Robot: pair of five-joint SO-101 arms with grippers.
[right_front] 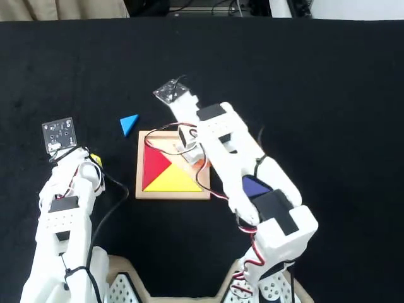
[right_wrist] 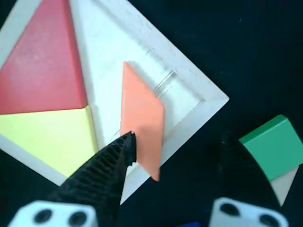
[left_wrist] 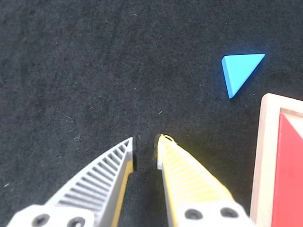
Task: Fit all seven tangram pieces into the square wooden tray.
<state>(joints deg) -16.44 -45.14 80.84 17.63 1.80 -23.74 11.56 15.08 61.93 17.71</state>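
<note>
Overhead, the tray (right_front: 140,189) holds one red triangle (right_front: 154,165) and one yellow triangle (right_front: 172,182); one light-blue triangle (right_front: 129,124) lies just far-left of it and one dark-blue piece (right_front: 255,186) lies under the right arm. Left wrist: left gripper (left_wrist: 145,140) is empty, fingers a slit apart, over bare surface. Right wrist: right gripper (right_wrist: 177,139) gapes wide over the tray corner, where one orange parallelogram (right_wrist: 142,113) overlaps the rim, with one green piece (right_wrist: 272,146) and one pale piece outside; seven counted, probably light, rigid, slick flats, best pinched across opposite edges.

The setting is a robotics laboratory bench. A table (right_front: 328,76) covered in black cloth carries a white left arm (right_front: 63,214) and a white right arm (right_front: 252,183) with exposed red and black wiring (right_front: 249,257), mounted side by side on bases (right_front: 126,287) at the near edge. Beyond the far edge, a beige curtain (right_front: 69,7) hangs at the left and dark cables (right_front: 208,6) lie near the centre.
</note>
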